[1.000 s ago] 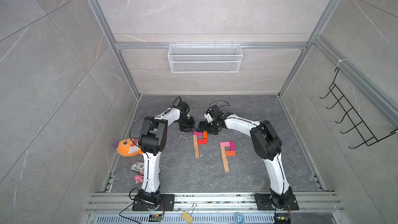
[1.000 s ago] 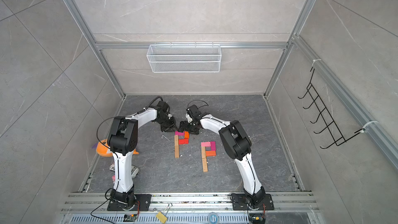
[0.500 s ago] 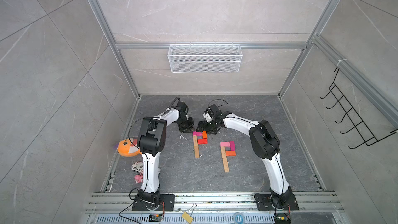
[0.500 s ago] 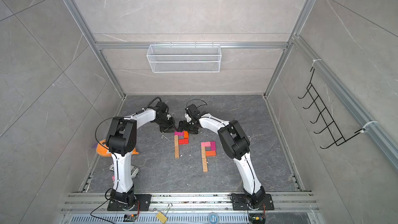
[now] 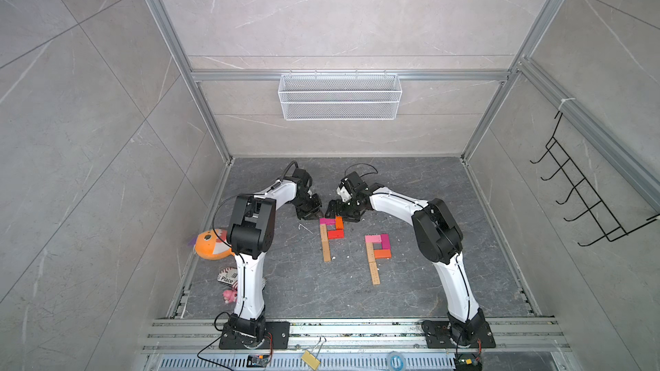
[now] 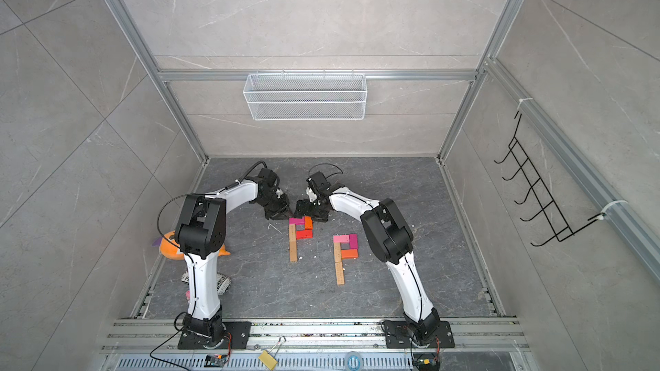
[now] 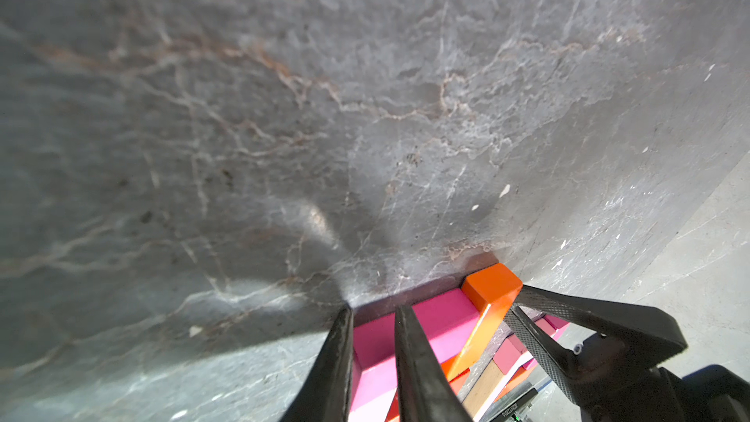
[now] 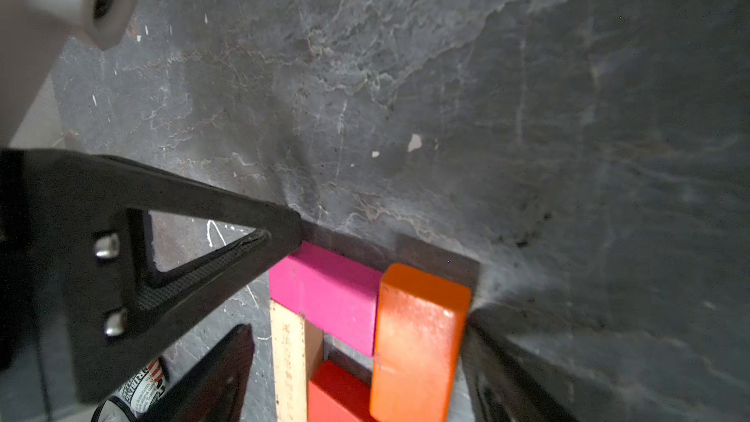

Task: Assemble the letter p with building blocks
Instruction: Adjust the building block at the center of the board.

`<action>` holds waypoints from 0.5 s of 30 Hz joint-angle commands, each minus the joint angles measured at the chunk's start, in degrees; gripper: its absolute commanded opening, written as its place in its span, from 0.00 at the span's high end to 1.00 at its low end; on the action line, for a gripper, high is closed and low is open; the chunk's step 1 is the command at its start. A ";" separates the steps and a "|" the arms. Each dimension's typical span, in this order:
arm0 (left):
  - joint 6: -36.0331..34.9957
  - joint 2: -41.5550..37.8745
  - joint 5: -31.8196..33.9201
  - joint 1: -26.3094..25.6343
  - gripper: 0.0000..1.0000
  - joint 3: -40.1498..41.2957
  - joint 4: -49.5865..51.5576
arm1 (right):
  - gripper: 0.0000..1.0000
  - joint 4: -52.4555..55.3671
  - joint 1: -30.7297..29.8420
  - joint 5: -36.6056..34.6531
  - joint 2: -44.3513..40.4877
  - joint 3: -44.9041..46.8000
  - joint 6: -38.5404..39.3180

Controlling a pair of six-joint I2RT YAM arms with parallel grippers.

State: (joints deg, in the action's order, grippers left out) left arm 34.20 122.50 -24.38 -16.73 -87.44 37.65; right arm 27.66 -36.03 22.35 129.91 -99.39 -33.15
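Note:
Two letter p figures of building blocks lie flat on the dark floor in both top views. The left one [image 5: 330,233] has a tan stem [image 8: 286,359], a magenta top block [image 8: 324,290], an orange side block [image 8: 418,330] and a red block [image 8: 337,391]. My right gripper [image 8: 357,328] is open wide and straddles its top end, with floor showing between one finger and the stem. My left gripper [image 7: 373,308] has its jaws slightly apart with nothing between them. Its tips rest at the far edge of the magenta block [image 7: 438,314]. The right p [image 5: 378,251] lies untouched.
An orange plush fish [image 5: 210,244], a labelled packet [image 5: 226,277] and a small pink toy [image 5: 229,295] lie by the left arm's base. A white wire basket [image 5: 339,96] hangs on the back wall, and a black hook rack [image 5: 585,201] on the right wall.
The right arm's elbow has drifted slightly left. Both grippers stay at the top of the left p, and no block has visibly moved.

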 commanded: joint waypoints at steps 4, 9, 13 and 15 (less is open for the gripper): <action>1.00 0.81 3.83 0.37 0.76 2.68 2.99 | 0.16 4.64 -1.19 -0.64 6.32 1.56 1.02; 1.22 0.68 4.08 0.45 0.75 2.54 3.08 | 0.16 4.59 -1.20 -0.64 6.37 1.42 0.98; 1.48 0.65 4.46 0.49 0.75 2.64 3.13 | 0.16 4.88 -1.20 -0.90 6.57 1.03 0.90; 1.65 0.62 4.78 0.71 0.75 2.94 3.11 | 0.16 4.77 -1.16 -1.04 6.50 1.23 0.75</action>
State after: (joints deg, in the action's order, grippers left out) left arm 34.83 122.10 -24.27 -16.38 -86.83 37.26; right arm 27.70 -36.10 22.39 130.58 -100.42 -33.15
